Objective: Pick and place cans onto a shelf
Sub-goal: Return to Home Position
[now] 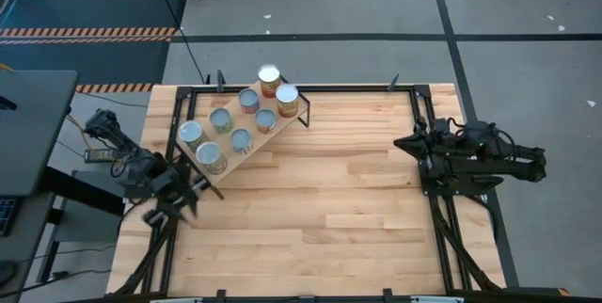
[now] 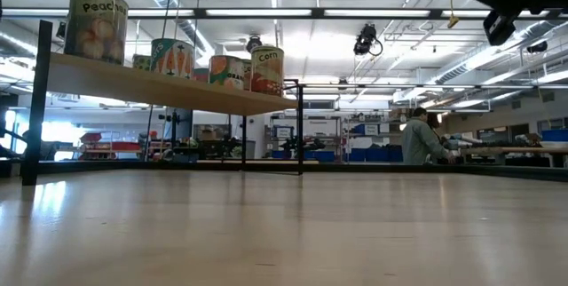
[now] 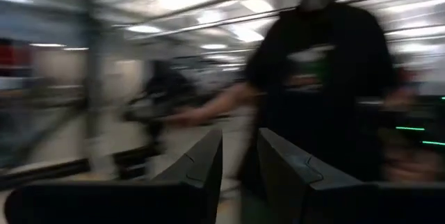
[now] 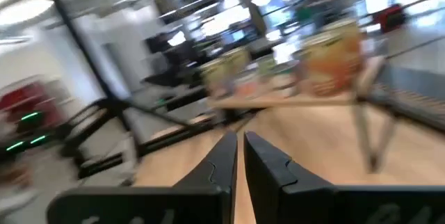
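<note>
Overhead arrangement of the table [image 1: 329, 228]. The shelf [image 1: 230, 159], a light-wood plank on black bracket legs, stands tilted across the table's far left corner. It carries all eight cans [image 1: 248, 99] upright, set in two staggered rows along its length. One can [image 1: 269, 75] with an orange-red label sits at the shelf's far end, and the peaches can [image 1: 211, 156] at its near end. From table height, the shelf [image 2: 160, 86] is raised clear of the table surface. The labels face the camera, and the peaches can [image 2: 96, 24] is the nearest, followed along the plank by a carrot can [image 2: 171, 58] and a corn can [image 2: 266, 70]. The left claw [image 1: 193, 190] hangs just beside the shelf's near end, at the table's left rail, touching no can. In the left wrist view its fingers [image 3: 201, 161] stand slightly apart with nothing between them, and a person in a dark top [image 3: 327, 78] is beyond. The right claw [image 1: 400, 143] lies well apart from the shelf, at the opposite rail of the table, pointing toward it. In the right wrist view its fingers [image 4: 222, 158] are drawn almost together, gripping nothing, with the shelf [image 4: 292, 101] and its cans across the table ahead. A second person [image 2: 422, 137] stands in the room far behind the shelf.
</note>
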